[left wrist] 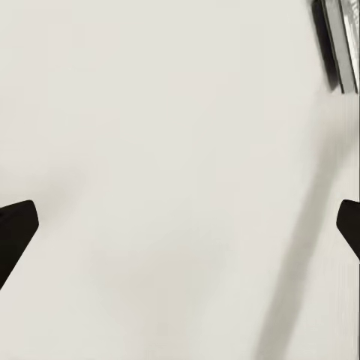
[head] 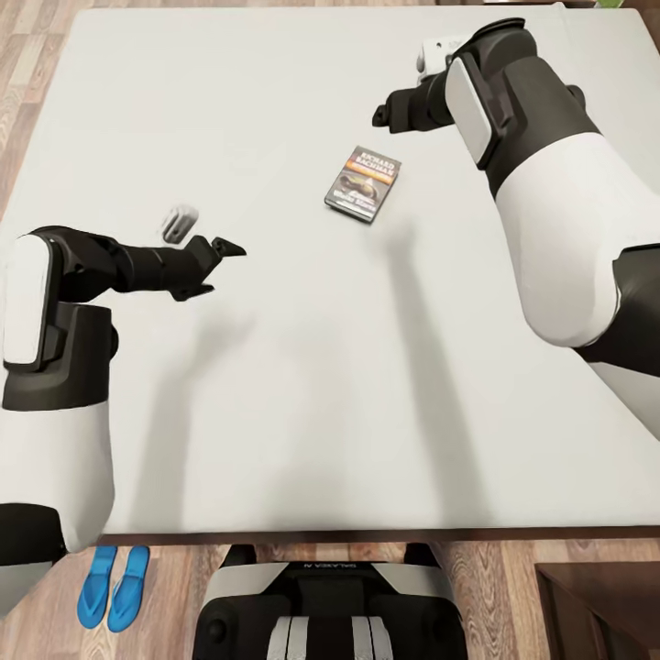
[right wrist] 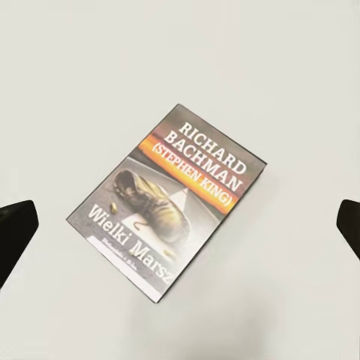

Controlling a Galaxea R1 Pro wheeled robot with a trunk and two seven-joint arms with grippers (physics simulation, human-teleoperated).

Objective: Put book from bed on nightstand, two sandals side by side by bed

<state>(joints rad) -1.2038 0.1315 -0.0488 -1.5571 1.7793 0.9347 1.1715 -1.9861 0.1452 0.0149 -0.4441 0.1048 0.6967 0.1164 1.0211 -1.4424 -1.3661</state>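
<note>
The book [head: 363,183] lies flat on the off-white mattress of the bed [head: 275,403], right of centre, its dark cover with the orange band facing up. My right gripper [head: 383,110] hovers open just beyond it. In the right wrist view the book [right wrist: 169,199] sits between and below the spread fingertips [right wrist: 15,232], untouched. My left gripper [head: 225,270] is open over bare mattress to the book's left; in the left wrist view the book's edge [left wrist: 337,45] is at a corner. The two blue sandals [head: 113,587] lie side by side on the floor by the bed's near left corner.
The corner of a dark-brown wooden nightstand [head: 600,610] is on the floor at the near right. Wooden floor [head: 37,110] borders the bed's left side. My own base [head: 330,610] stands against the bed's near edge.
</note>
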